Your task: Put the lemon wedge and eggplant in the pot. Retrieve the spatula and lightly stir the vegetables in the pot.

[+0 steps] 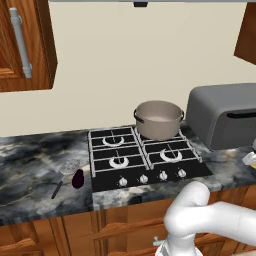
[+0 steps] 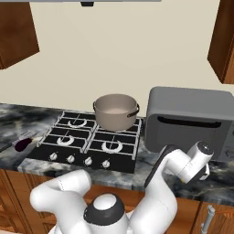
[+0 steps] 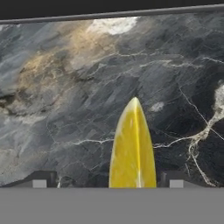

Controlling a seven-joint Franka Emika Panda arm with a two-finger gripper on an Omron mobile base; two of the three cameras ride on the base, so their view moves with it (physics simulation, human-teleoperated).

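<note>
From the left base view, we see the pot (image 1: 158,119) on the back right burner with nothing in it, while the eggplant (image 1: 78,178) and the spatula (image 1: 64,175) lie together on the counter (image 1: 30,170) left of the stove (image 1: 145,155).

The right base view agrees: the pot is without vegetables.

In the hand view, the lemon wedge (image 3: 133,146) lies on the counter between the wide-apart fingertips (image 3: 39,180), not gripped. We judge that every step is left.
</note>
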